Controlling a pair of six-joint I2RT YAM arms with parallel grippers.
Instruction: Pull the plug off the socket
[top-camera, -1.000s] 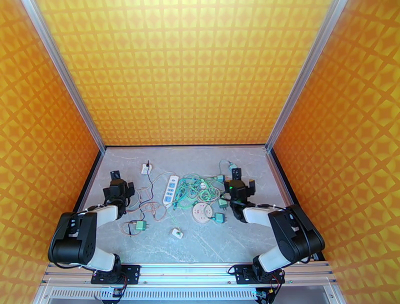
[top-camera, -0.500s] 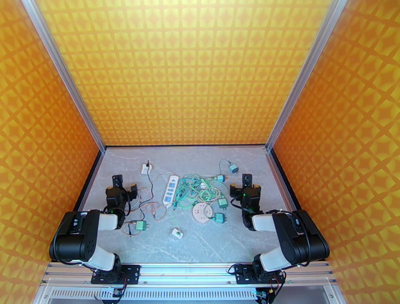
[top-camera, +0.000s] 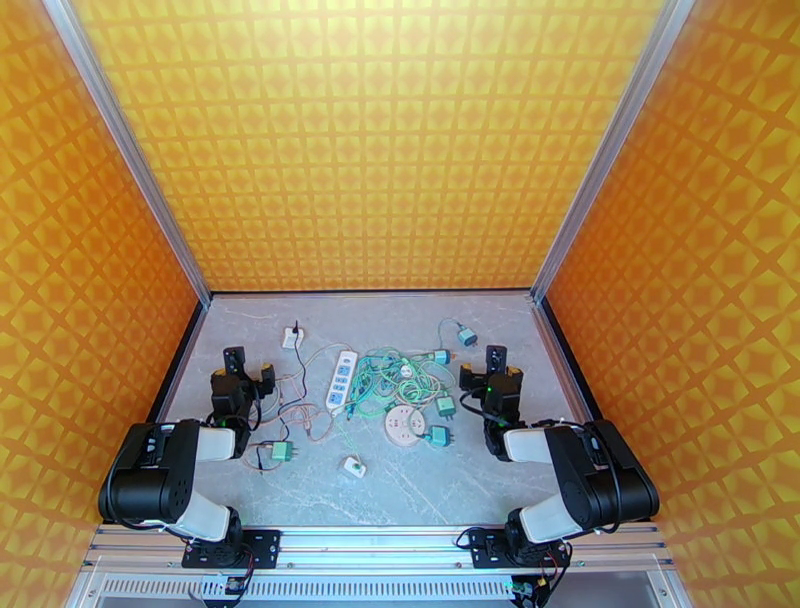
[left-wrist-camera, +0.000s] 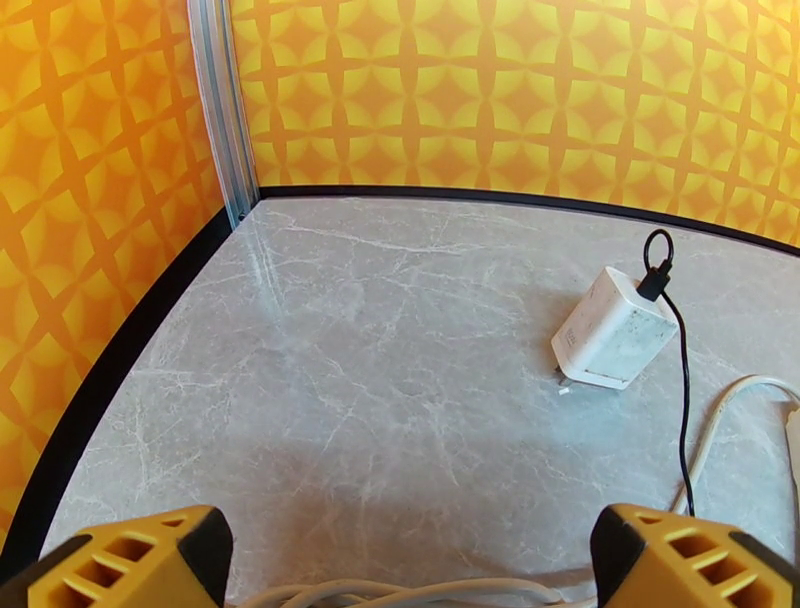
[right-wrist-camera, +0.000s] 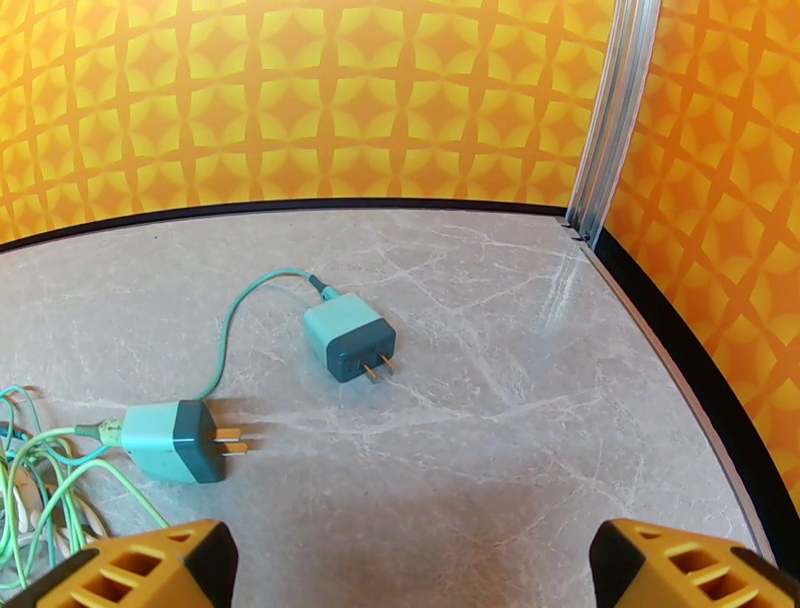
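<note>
The power strip (top-camera: 343, 380), a white bar with blue outlets, lies near the middle of the grey marble table (top-camera: 400, 495), running roughly from 6 to 12 o'clock. From above it is too small to tell whether any plug is seated in it. At its 3 o'clock side sprawls a tangle of green cables (top-camera: 392, 374). At the tangle's 6 o'clock edge rests a round white socket disc (top-camera: 403, 424), with one green plug (top-camera: 438, 436) just beside its 4 o'clock rim and another green plug (top-camera: 445, 406) near its 2 o'clock. A white adapter (top-camera: 292, 338) with a black cable lies at the strip's 10 o'clock. In the left wrist view it rests flat with its prongs bare on the table. A third green plug (top-camera: 283, 451) sits at the strip's 7 o'clock and a small white plug (top-camera: 354, 466) at its 6 o'clock, both loose on the table. The left gripper (top-camera: 248, 366) is at the strip's 9 o'clock, well apart from it, its yellow fingers (left-wrist-camera: 130, 560) spread wide with nothing between them. The right gripper (top-camera: 490, 366) is at the tangle's 3 o'clock, likewise released and empty. Ahead of it lie two teal chargers, one (right-wrist-camera: 348, 342) farther off and one (right-wrist-camera: 172, 441) nearer at its 10 o'clock, both with bare prongs.
</note>
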